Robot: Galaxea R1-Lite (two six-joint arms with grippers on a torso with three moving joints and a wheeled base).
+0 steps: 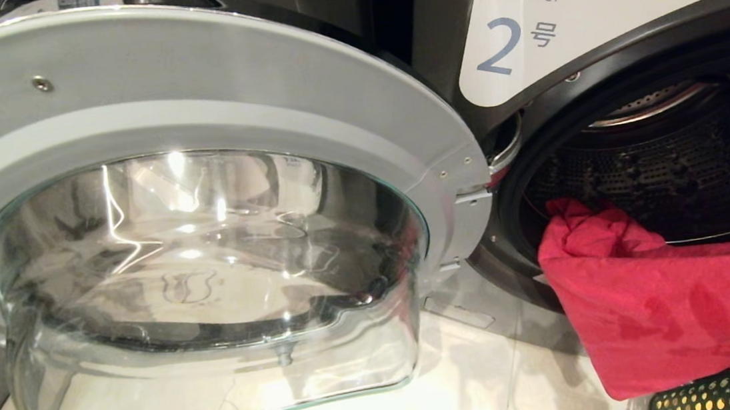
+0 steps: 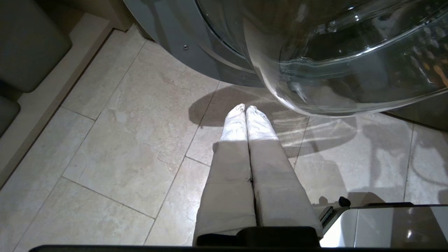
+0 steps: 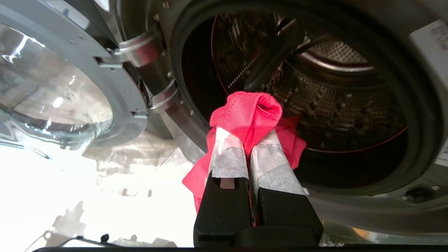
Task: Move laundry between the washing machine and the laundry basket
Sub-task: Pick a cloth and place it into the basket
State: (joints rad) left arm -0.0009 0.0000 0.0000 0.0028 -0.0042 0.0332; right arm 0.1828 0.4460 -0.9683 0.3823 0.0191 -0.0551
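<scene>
Laundry (image 3: 250,112), a soft crumpled red cloth, is being pinched tight by the right hand (image 3: 250,140) at the washing machine's (image 1: 593,2) round mouth; the left hand (image 2: 246,109) is hanging closed, holding nothing.

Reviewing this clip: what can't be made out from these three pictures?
- Laundry basket: head view shows only a corner, cut off by the bottom edge and covered by the red garment.
- Right gripper: outside the head view.
- Drum floor: too dark in the right wrist view to show other clothes.

door (image 1: 195,114) left of drum (image 1: 656,170) | garment (image 1: 670,309) hangs before drum, above basket (image 1: 698,395)
</scene>
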